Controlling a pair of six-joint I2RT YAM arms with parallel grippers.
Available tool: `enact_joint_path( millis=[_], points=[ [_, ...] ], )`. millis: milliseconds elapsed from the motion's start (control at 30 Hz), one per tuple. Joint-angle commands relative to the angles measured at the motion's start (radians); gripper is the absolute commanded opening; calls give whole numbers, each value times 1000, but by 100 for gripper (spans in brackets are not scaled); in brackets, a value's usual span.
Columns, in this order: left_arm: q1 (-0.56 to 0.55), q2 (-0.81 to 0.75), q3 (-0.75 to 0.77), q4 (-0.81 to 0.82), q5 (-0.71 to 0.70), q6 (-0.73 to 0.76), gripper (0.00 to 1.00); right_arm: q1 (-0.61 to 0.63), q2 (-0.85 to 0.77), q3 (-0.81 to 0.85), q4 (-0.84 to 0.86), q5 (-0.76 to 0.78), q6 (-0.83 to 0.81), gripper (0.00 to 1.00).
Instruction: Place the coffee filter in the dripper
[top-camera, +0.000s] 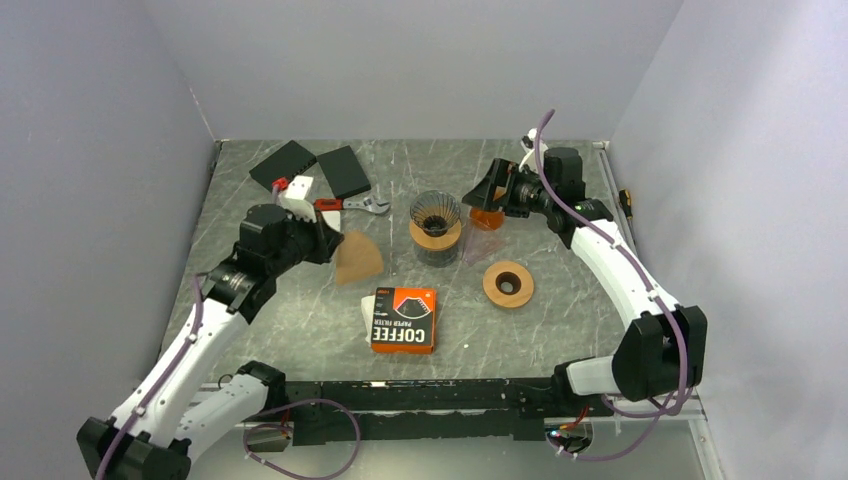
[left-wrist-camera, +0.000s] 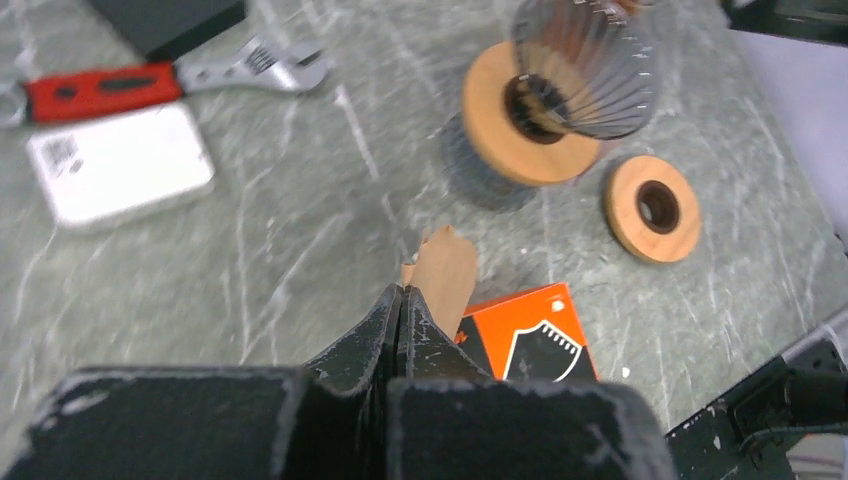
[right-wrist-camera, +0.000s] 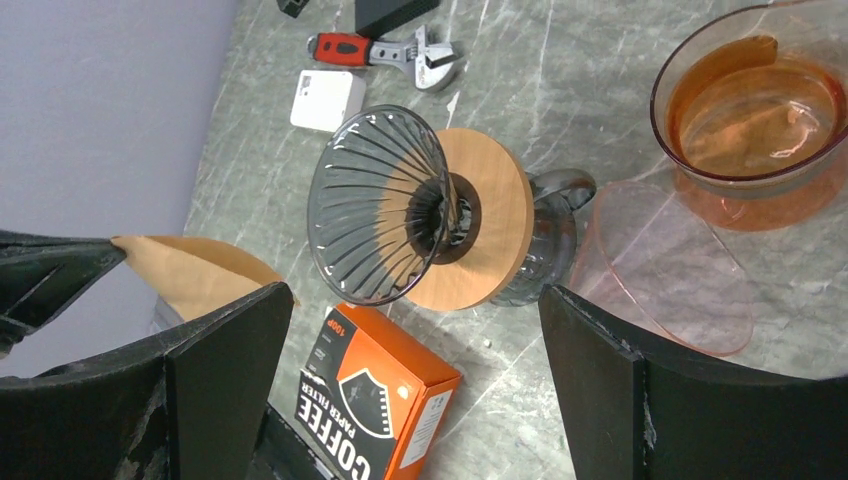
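Note:
A brown paper coffee filter (top-camera: 358, 258) is pinched in my shut left gripper (top-camera: 325, 243) and hangs well above the table, left of the dripper. The dripper (top-camera: 435, 210) is a ribbed glass cone with a wooden collar, standing on a dark glass server at mid-table. In the left wrist view the filter (left-wrist-camera: 445, 280) sticks out past the closed gripper (left-wrist-camera: 402, 292), with the dripper (left-wrist-camera: 585, 70) further ahead. My right gripper (top-camera: 495, 190) is open and empty, right of the dripper. The right wrist view shows the dripper (right-wrist-camera: 380, 205) between its spread fingers (right-wrist-camera: 230, 370), and the filter (right-wrist-camera: 195, 275).
An orange coffee filter box (top-camera: 404, 320) lies in front of the dripper. A loose wooden ring (top-camera: 508, 283) lies to its right. A clear cup with an orange bottom stands by the right gripper. A red-handled wrench (top-camera: 350, 204), a white device (top-camera: 300, 190) and black boxes (top-camera: 342, 170) lie at the back left.

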Motion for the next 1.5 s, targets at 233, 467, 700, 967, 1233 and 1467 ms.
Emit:
enact_joint_path(
  millis=[233, 467, 700, 967, 1233, 1467],
  points=[
    [2, 292, 101, 402, 567, 221, 0, -4, -136, -35, 164, -124, -53, 100],
    [0, 315, 103, 639, 778, 280, 0, 3, -191, -97, 277, -256, -45, 100],
    [0, 281, 39, 834, 895, 324, 0, 50, -210, -115, 369, -343, -55, 98],
    [-3, 244, -15, 910, 944, 435, 0, 159, -203, -87, 337, -398, -159, 89],
    [-10, 211, -19, 908, 951, 429, 0, 181, -221, -117, 326, -408, -214, 74],
    [-15, 198, -12, 908, 947, 412, 0, 188, -224, -152, 363, -426, -201, 68]
  ],
)
